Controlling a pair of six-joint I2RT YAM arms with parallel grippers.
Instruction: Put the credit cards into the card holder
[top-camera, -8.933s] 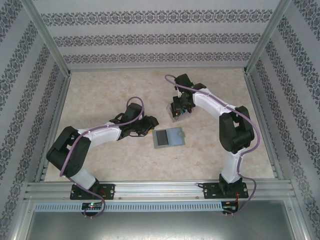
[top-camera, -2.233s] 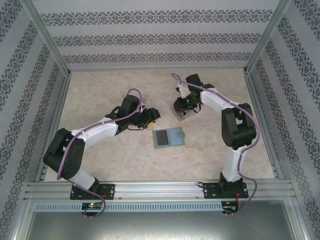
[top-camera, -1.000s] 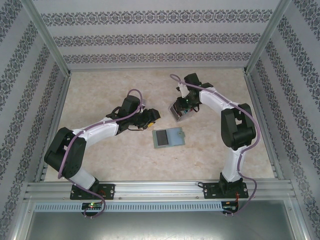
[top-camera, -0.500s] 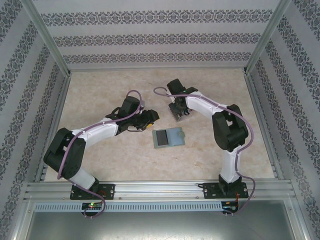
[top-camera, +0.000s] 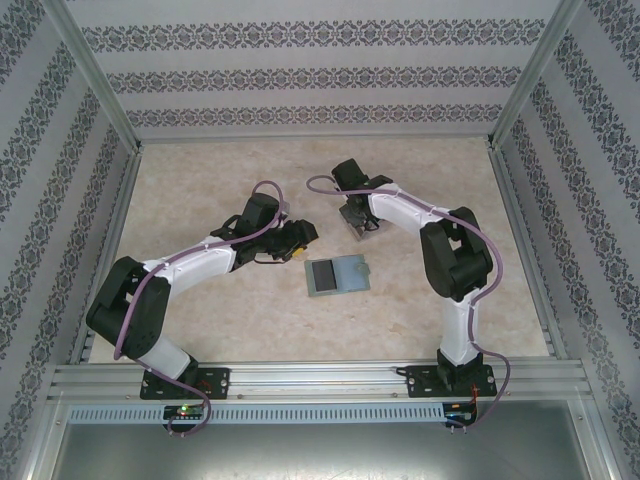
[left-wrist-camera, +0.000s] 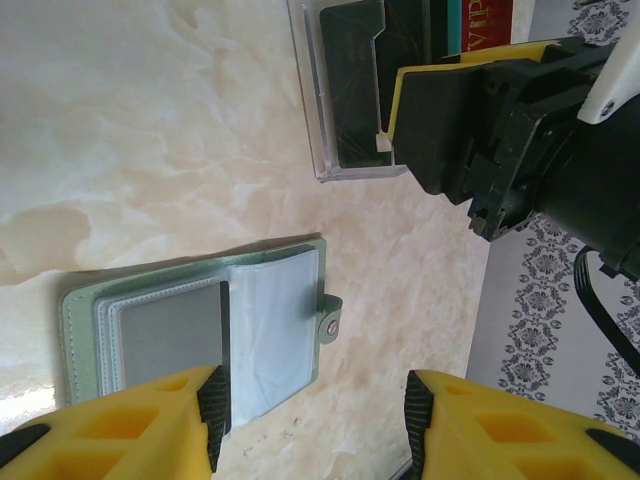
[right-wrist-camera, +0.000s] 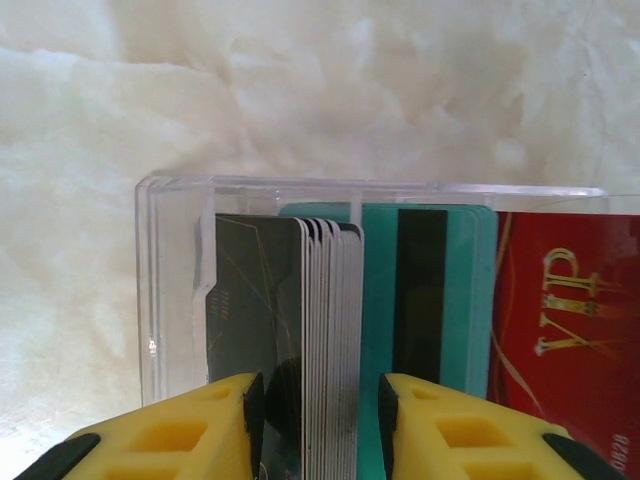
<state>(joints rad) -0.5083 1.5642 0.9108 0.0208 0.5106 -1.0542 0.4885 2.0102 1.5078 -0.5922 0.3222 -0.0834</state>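
Observation:
The card holder (top-camera: 337, 274) lies open on the table, a grey card (left-wrist-camera: 170, 335) in its left pocket and its right sleeve (left-wrist-camera: 275, 320) bare. My left gripper (left-wrist-camera: 315, 425) hovers open by its back left corner, nothing between the fingers. A clear tray (right-wrist-camera: 170, 280) stands behind it. It holds the credit cards upright: a dark grey stack (right-wrist-camera: 260, 290), teal ones (right-wrist-camera: 450, 290) and a red one (right-wrist-camera: 560, 300). My right gripper (right-wrist-camera: 322, 420) is down over the tray, its jaws straddling the grey stack, with a slim gap showing at the right pad.
The tray (top-camera: 360, 226) sits close behind the card holder near the table's middle, with both grippers (top-camera: 303, 238) (top-camera: 357, 213) crowded around it. Aluminium frame posts and patterned walls bound the table (top-camera: 200, 180) on three sides.
The right arm has swung its wrist leftward and turned over the tray, bringing the jaws down around the grey cards. The left arm has risen a little; the card holder stays put.

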